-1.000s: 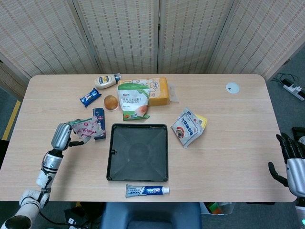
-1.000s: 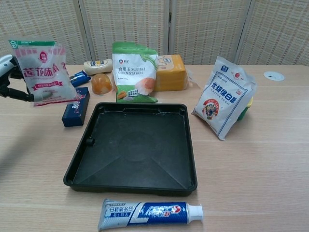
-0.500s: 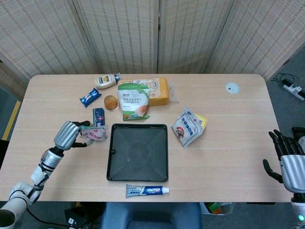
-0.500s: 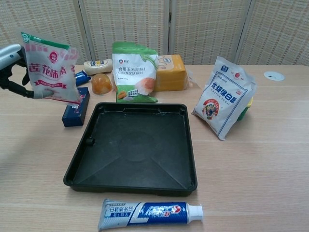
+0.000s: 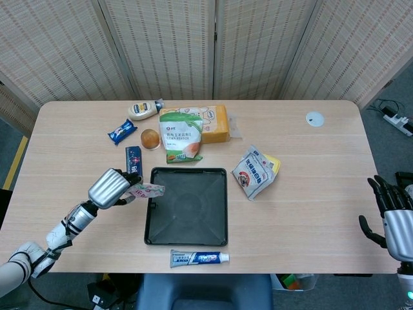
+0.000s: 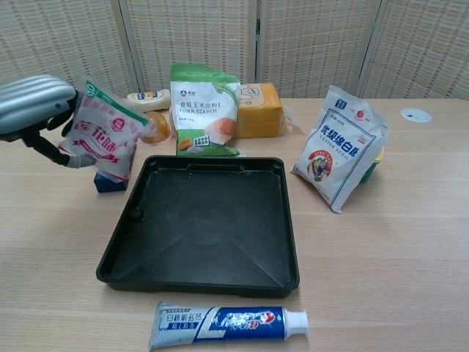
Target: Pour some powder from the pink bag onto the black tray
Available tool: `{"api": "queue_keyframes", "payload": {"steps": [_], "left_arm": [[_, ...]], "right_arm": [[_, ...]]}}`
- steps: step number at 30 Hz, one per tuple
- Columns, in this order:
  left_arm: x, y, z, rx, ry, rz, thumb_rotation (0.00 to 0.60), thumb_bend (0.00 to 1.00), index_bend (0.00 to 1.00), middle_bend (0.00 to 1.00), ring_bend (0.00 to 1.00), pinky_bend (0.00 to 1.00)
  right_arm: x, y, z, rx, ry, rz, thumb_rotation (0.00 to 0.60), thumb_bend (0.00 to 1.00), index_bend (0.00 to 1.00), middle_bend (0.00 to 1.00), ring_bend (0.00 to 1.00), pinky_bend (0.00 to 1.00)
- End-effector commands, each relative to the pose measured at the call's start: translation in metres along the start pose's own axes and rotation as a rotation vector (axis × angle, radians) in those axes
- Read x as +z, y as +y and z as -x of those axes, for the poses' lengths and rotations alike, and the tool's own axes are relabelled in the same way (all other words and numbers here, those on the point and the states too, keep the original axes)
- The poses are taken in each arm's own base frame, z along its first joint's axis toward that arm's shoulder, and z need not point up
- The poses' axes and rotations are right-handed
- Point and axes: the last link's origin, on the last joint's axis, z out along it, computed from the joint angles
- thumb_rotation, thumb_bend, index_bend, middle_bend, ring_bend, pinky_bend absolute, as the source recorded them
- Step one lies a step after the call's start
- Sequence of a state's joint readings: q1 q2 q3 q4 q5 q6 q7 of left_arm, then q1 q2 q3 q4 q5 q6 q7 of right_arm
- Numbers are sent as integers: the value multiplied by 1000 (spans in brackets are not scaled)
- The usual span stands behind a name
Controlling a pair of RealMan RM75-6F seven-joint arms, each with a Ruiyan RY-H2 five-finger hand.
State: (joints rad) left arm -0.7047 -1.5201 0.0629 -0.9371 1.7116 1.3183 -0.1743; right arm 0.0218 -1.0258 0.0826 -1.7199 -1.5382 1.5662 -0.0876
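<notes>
The pink bag [image 6: 105,137] hangs tilted at the black tray's [image 5: 188,205] nine o'clock rim, gripped by the left hand [image 5: 110,188]. At four o'clock, off the table edge, the right hand [image 5: 392,216] is spread, holding nothing.

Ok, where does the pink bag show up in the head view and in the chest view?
Head view: the pink bag sits left of centre, held by the left hand, at the left rim of the black tray.
Chest view: the bag is at upper left, tilted, in the same hand.
Shared landmark: the green corn starch bag behind the tray.
</notes>
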Motion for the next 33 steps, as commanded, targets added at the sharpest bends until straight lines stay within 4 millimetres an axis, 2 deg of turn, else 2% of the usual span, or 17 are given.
{"api": "queue_keyframes", "payload": {"steps": [1, 13, 33], "left_arm": [[9, 13, -9, 170, -52, 59, 600, 748, 660, 713, 721, 777], [21, 35, -7, 428, -131, 101, 600, 746, 654, 713, 720, 779], [21, 45, -1, 573, -198, 72, 600, 745, 655, 713, 718, 784]], "right_arm": [[-1, 1, 1, 3, 0, 1, 547, 421, 0, 103, 141, 133], [-4, 6, 4, 16, 0, 15, 546, 421, 0, 103, 139, 133], [-6, 11, 6, 20, -4, 28, 547, 420, 0, 103, 142, 133]]}}
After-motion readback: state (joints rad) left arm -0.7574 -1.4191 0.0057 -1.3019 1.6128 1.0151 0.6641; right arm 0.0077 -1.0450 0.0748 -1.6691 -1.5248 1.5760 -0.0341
